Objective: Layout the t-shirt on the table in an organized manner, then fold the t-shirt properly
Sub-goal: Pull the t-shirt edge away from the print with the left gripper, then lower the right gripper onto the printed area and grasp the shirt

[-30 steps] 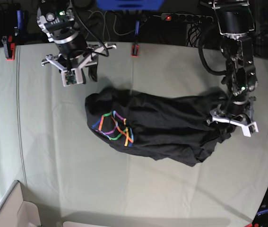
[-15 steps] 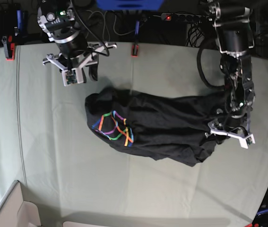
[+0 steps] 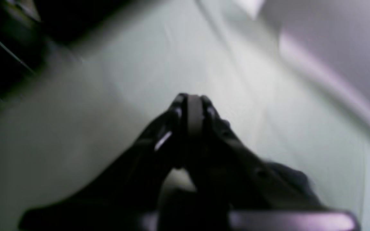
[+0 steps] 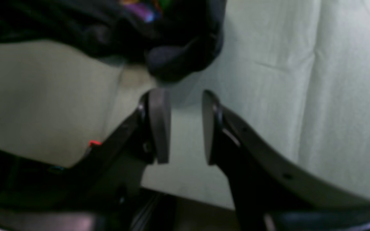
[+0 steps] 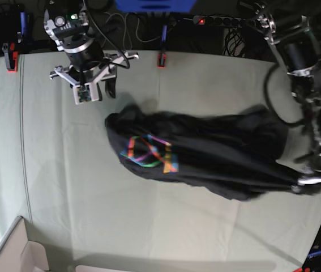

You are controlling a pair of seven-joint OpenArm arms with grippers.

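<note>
Black t-shirt (image 5: 217, 156) pinched by left hand (image 3: 193, 109).

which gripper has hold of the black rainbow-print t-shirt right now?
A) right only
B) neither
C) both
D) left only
D: in the base view the left gripper is clamped on the stretched corner of the black cotton t-shirt with the rainbow line graphic, its jaws pressed together in the left wrist view, while the right gripper hangs open over the pale grey-green cloth table, short of the fabric.

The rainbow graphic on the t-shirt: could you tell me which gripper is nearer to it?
Right. The right gripper hovers just beyond the rainbow graphic; the left gripper is at the t-shirt's opposite end.
</note>
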